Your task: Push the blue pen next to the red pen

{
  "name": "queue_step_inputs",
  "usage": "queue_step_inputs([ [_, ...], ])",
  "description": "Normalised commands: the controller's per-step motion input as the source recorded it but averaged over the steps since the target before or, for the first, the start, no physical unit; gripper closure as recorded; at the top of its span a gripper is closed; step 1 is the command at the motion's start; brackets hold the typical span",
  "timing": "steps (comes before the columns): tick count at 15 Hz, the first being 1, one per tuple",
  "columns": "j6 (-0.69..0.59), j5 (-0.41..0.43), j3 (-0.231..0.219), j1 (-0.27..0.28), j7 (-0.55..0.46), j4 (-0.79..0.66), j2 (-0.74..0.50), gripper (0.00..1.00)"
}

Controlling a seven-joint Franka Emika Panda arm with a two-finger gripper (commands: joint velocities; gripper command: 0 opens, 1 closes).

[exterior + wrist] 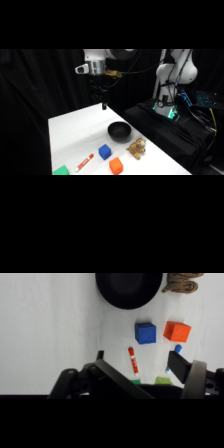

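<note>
While the arm hangs high over the far edge of the white worktop (75, 135), the step in hand looks like the approach, with all the pushing yet to do. Doing it well calls for a descent on the far side of the blue pen from the red one, low enough to catch the thin barrel side-on and nudge it slowly so it slides rather than rolls or pivots away. The gripper (104, 106) is well above and behind the black bowl (119, 131), and its fingers (176, 364) stand spread apart with nothing between them. Nearer the front lie a brownish clump (136, 148), the blue cube (104, 152) and the orange cube (116, 165), all apart from one another. The red pen (133, 360) lies beside the blue cube, and in the wrist view it shows in the gap between the fingers. What I take for the blue pen (177, 348) is only a small blue tip just beside the orange cube and the pen's other end, both peeping out by one fingertip, the middle hidden; the side view does not show it.
</note>
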Motion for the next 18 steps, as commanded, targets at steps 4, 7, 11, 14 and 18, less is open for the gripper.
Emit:
queue_step_inputs([
  [4,0.03,-0.021,0.048,0.012,0.06,0.04,0.05,0.0],
  [7,0.13,-0.085,0.122,0.102,0.23,0.12,0.14,0.0],
  [11,0.21,-0.169,0.136,0.155,0.32,0.19,0.21,0.0],
  [14,0.19,-0.284,0.098,0.181,0.42,0.35,0.37,0.0],
  [18,0.08,-0.288,0.039,0.195,0.38,0.48,0.45,0.0],
])
